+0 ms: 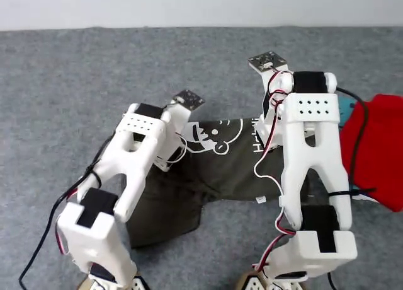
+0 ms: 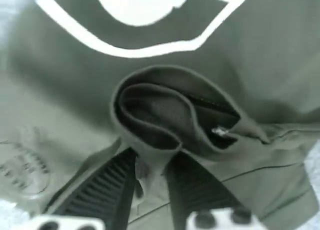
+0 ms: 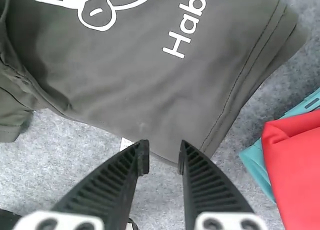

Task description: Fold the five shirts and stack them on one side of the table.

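the dark olive shirt (image 1: 217,170) lies rumpled on the grey tabletop (image 1: 69,75), under both tools. the left tool (image 2: 150,172) pinches a raised fold of it, fingers closed on the cloth. the right tool (image 3: 161,157) stands narrowly parted over its hem, gripping nothing. just beside that tool, a red shirt (image 3: 295,165) lies on a teal shirt (image 3: 252,157).

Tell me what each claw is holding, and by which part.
The left claw pinches the dark shirt by a bunched fold of its fabric. The right claw is open at the shirt's edge, holding nothing.
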`<state>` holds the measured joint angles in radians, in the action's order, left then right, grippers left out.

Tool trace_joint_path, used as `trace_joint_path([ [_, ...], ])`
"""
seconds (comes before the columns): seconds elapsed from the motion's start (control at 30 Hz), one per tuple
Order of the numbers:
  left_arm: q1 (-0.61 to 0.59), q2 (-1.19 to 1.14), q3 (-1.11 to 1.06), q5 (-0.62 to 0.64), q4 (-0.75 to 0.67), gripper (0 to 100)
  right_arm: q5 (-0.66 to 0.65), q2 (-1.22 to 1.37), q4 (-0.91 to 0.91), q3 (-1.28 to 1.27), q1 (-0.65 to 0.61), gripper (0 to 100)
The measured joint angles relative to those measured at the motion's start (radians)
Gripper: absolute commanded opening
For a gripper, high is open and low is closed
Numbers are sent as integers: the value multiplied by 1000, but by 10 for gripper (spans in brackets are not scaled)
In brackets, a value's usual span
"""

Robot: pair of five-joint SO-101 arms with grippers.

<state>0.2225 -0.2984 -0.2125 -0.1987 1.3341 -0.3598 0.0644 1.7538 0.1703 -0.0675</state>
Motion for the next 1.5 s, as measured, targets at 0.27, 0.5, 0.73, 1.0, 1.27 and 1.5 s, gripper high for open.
trace_joint_path([
  [0.27, 0, 78, 12, 3, 6, 14, 0, -84, 0, -72, 0, 101],
  [0.5, 0, 215, 12, -38, 71, 54, -69, -229, 0, -258, 0, 101],
  [0.73, 0, 198, 12, -37, 52, 127, -78, -305, 0, -330, 0, 101],
  [1.0, 28, 104, 12, -23, -12, 126, -78, -305, 0, -350, 0, 101],
  [1.27, 43, 92, 12, -23, -31, 128, -78, -305, 0, -350, 0, 101],
  [1.5, 43, 91, 12, -23, -120, 129, -78, -305, 0, -350, 0, 101],
])
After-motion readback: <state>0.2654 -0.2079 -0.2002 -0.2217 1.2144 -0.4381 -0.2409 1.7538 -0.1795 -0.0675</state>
